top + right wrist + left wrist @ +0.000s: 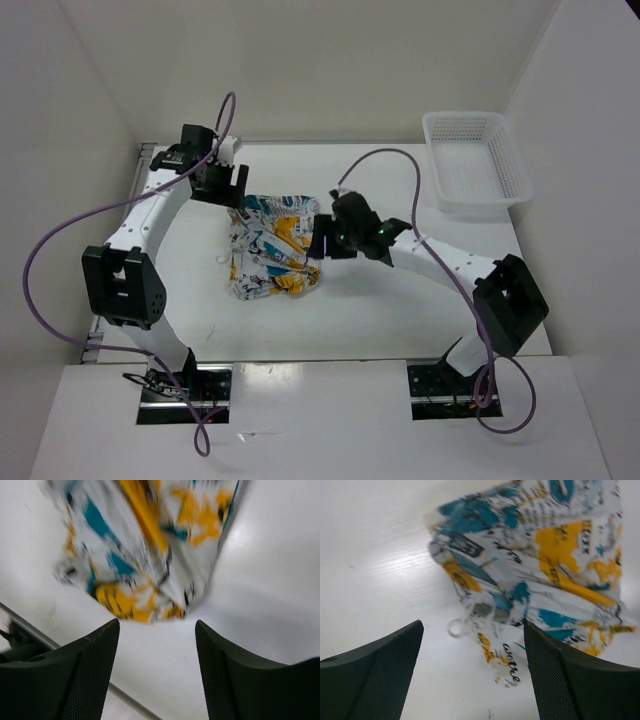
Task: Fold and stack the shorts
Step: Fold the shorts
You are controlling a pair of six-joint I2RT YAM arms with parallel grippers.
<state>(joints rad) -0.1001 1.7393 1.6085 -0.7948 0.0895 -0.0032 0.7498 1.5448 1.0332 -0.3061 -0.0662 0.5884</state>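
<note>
The shorts [272,248] lie crumpled in a wrinkled heap near the middle of the table, white with a teal, yellow-orange and black print. My left gripper [236,196] hovers at their far left corner, open. In the left wrist view the shorts [545,555] fill the upper right, a white cord loop [456,628] trails from their edge, and my left gripper [472,625] holds nothing. My right gripper [320,240] sits at the heap's right edge. In the right wrist view my right gripper [157,625] is open over bare table, just short of the blurred shorts [145,545].
A white plastic mesh basket [465,117] stands at the far right corner of the white table [400,310]. White walls close in the table on the left, back and right. Purple cables loop above both arms.
</note>
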